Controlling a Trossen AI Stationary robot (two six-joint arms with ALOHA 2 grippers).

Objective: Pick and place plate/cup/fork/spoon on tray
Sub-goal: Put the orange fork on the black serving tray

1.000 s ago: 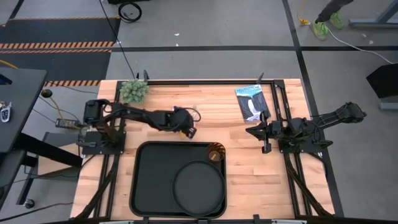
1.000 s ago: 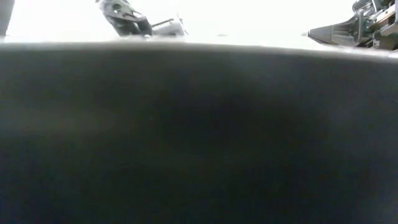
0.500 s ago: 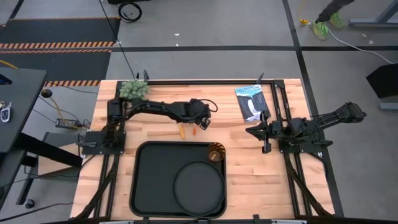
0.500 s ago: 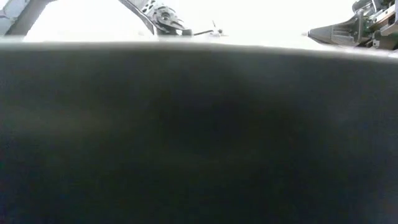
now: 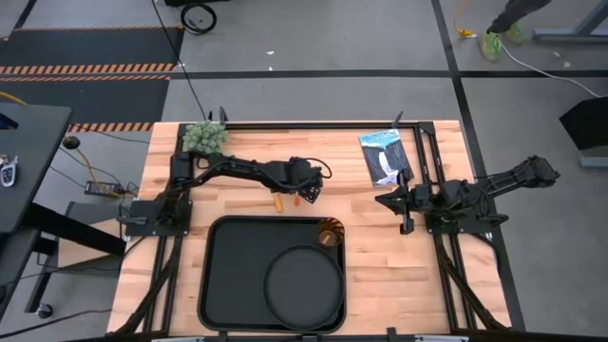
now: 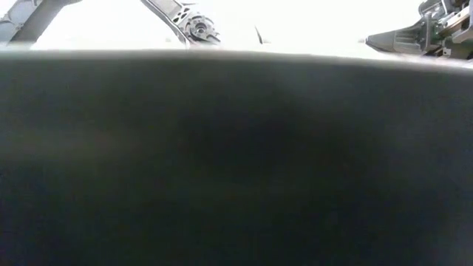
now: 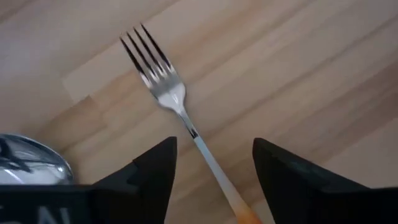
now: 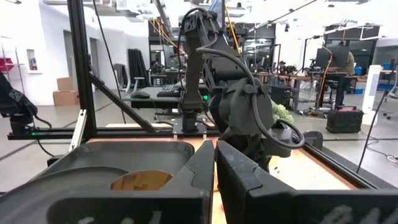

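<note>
The fork (image 7: 163,87) lies flat on the wooden table, with its red-orange handle (image 5: 296,199) beside the spoon's yellow-orange handle (image 5: 275,201). The spoon's shiny bowl (image 7: 31,167) also shows in the left wrist view. My left gripper (image 7: 214,180) is open above the fork, one finger on either side of its shaft, touching nothing. The black tray (image 5: 228,285) lies near the front edge. The round plate (image 5: 304,285) lies in the tray, and the amber cup (image 5: 330,234) stands in its far right corner. My right gripper (image 8: 214,168) is shut and waits at the table's right.
A green tuft (image 5: 203,139) sits at the far left of the table and a dark printed packet (image 5: 383,157) at the far right. The tray's wall (image 6: 236,162) fills the low view. A person's feet (image 5: 494,38) show on the floor beyond the table.
My left gripper has gone from over the cutlery toward the table's right edge and slightly toward the far edge, uncovering the spoon and fork handles. It stays open. The fork and spoon lie still.
</note>
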